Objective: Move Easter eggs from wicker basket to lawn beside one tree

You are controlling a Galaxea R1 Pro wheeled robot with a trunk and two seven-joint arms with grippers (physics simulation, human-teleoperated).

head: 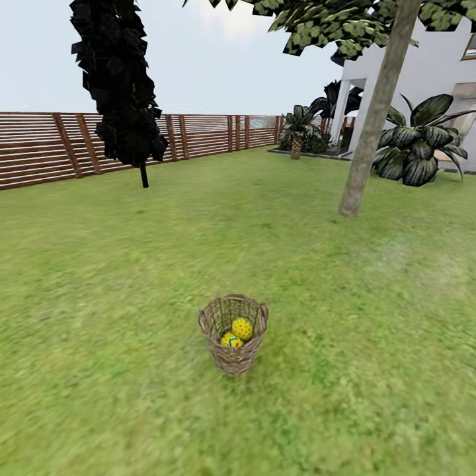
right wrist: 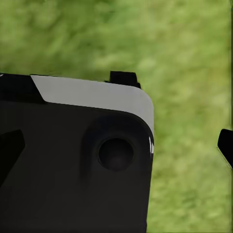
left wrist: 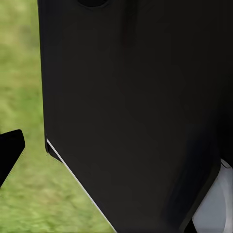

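Observation:
The wicker basket (head: pixel 233 334) stands upright on the lawn (head: pixel 119 284), low in the middle of the head view. Two yellow Easter eggs show inside it: one with red dots (head: pixel 242 328) and one with a blue zigzag (head: pixel 231 341) below it. Whether another egg lies under them I cannot tell. The tree (head: pixel 372 129) with the thick grey-beige trunk leans up at the right, well beyond the basket. In the right wrist view my right gripper (right wrist: pixel 117 148) has its fingertips (right wrist: pixel 226 146) far apart, empty, over grass. One dark fingertip (left wrist: pixel 9 151) of my left gripper (left wrist: pixel 116 151) shows at the view's edge.
A thin-trunked tree with dark foliage (head: pixel 122 86) stands at the back left before the slatted wooden fence (head: pixel 39 151). Broad-leaved palm-like plants (head: pixel 416 151) and a white house (head: pixel 436 73) are at the back right. My own black body (left wrist: pixel 136 111) blocks much of both wrist views.

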